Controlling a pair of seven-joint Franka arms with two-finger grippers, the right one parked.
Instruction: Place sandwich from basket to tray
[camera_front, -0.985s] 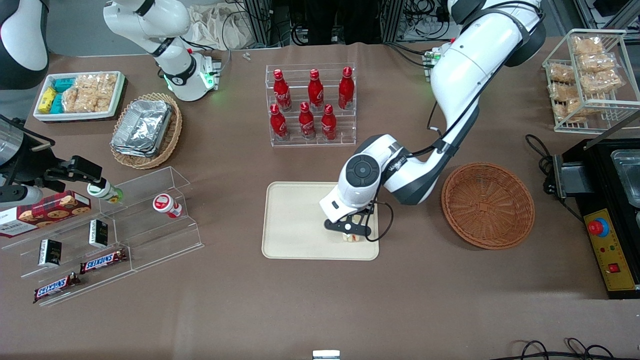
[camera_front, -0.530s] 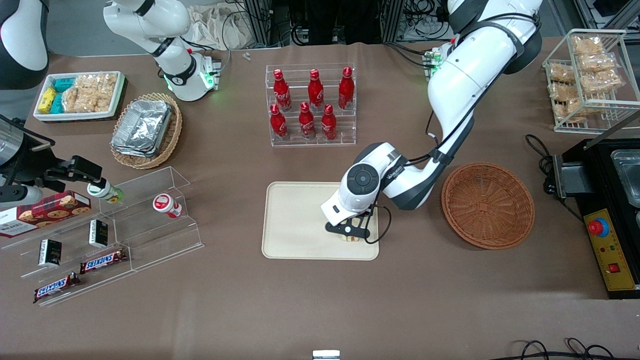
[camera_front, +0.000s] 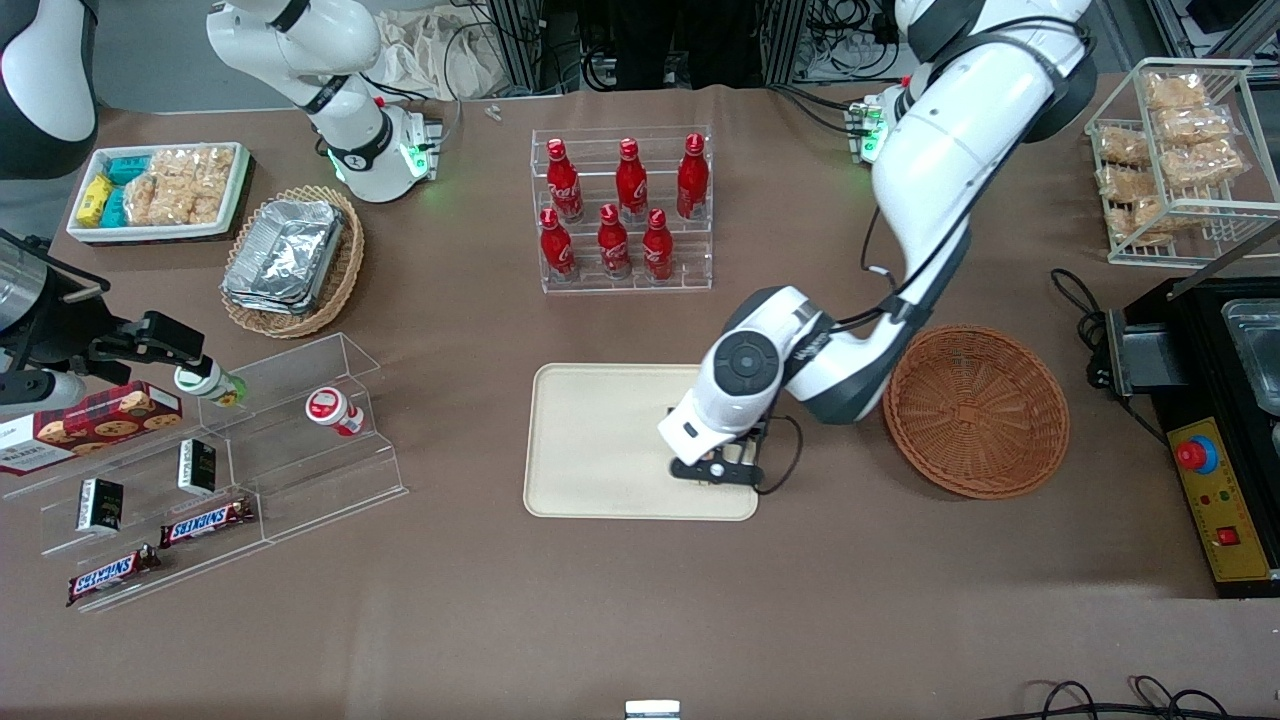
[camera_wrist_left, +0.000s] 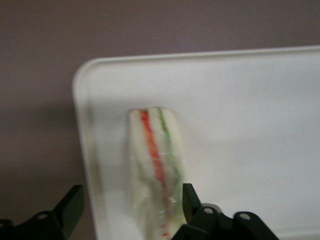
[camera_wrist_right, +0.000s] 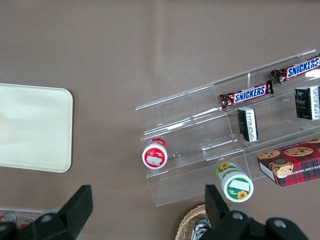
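The sandwich (camera_wrist_left: 155, 165), white bread with red and green filling lines, lies on the cream tray (camera_wrist_left: 250, 125) close to a rounded corner. My left gripper (camera_wrist_left: 131, 207) is open and straddles it: one finger (camera_wrist_left: 192, 202) is against the sandwich's side, the other (camera_wrist_left: 70, 205) stands apart over the tray's rim. In the front view the gripper (camera_front: 715, 468) hangs low over the tray (camera_front: 600, 440), at the corner nearest the camera and the round reddish-brown basket (camera_front: 975, 410), and hides the sandwich. The basket holds nothing.
A clear rack of red bottles (camera_front: 622, 210) stands farther from the camera than the tray. A clear stepped shelf (camera_front: 230, 460) with snacks lies toward the parked arm's end. A black machine (camera_front: 1215, 430) and a white wire rack (camera_front: 1180, 160) stand toward the working arm's end.
The left wrist and gripper have shifted a little toward the basket over the tray's corner. The sandwich, seen under the gripper before, is now covered by it in the front view.
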